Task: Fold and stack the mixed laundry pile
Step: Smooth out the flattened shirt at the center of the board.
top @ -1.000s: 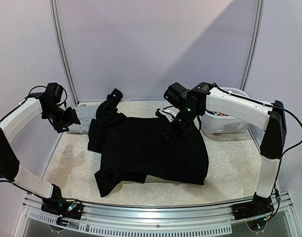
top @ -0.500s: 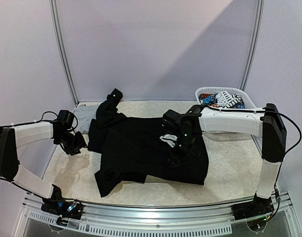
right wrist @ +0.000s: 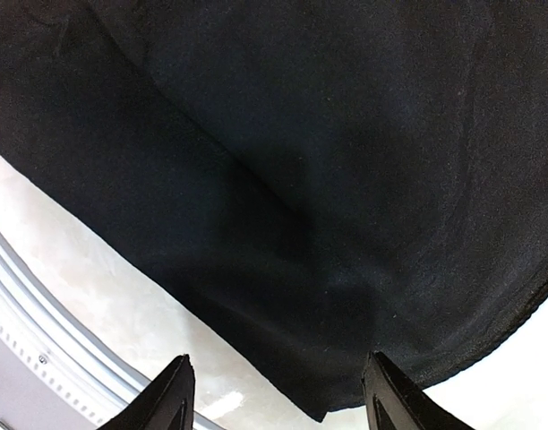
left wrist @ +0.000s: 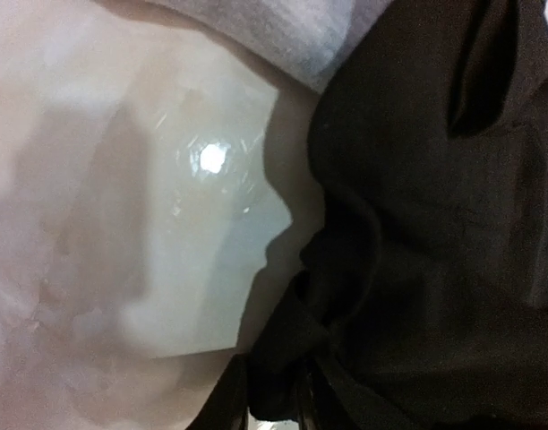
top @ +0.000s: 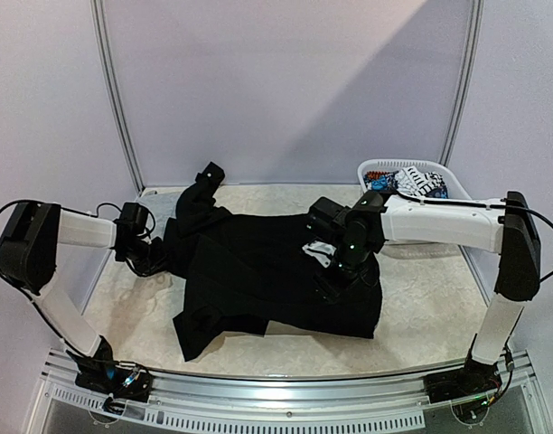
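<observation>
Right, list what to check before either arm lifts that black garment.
1. Left gripper holding the black garment: cannot tell; cloth bunches at it, but the grip is unclear.
2. Right gripper open over the hem: ok, nothing between its fingers.
3. Garment lying flat: not ok, its left side is rumpled.
4. Grey top free of the garment: cannot tell; their edges meet.
5. Laundry basket out of the way: ok, it stands apart from the garment, far right.

Bright, even overhead light; glare spot on table (left wrist: pixel 211 159); left wrist view blurred; black garment (top: pixel 285 271) detail lost.
</observation>
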You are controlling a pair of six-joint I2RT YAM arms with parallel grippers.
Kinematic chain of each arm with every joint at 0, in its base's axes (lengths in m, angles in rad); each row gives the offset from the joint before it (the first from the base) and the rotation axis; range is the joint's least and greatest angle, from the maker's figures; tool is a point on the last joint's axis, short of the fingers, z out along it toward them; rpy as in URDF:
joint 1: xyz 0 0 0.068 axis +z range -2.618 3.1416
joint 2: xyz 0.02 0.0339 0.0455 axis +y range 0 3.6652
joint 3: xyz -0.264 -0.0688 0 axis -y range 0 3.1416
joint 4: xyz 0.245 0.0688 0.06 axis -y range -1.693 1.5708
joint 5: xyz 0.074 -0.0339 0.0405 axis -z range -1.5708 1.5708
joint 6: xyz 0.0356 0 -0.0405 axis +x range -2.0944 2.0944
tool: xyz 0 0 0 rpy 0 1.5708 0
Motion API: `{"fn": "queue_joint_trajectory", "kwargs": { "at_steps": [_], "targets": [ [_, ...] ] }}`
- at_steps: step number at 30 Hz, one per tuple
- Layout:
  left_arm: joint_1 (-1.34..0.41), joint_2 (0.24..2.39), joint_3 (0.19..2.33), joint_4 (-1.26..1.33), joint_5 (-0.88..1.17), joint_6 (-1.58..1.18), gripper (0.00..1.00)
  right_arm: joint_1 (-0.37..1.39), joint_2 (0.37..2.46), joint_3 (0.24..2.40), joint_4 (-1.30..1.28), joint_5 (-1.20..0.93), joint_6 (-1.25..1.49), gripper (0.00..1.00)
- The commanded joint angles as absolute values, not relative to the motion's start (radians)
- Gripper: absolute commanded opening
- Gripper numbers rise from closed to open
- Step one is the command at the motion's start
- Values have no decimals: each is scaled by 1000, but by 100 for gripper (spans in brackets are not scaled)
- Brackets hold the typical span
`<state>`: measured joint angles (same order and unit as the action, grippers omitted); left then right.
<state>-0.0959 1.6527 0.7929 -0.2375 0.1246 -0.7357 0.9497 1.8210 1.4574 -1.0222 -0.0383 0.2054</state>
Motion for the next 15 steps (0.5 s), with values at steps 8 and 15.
{"fn": "queue_joint_trajectory", "kwargs": {
  "at_steps": [8, 15],
  "targets": [
    [-121, 1653, 911, -390, 90, -649, 0, 950, 1826, 1432, -960, -37, 193, 66],
    [-64, 1587, 1198, -797, 7, -471, 0, 919, 1890, 1332, -848, 16, 222, 66]
  ]
}}
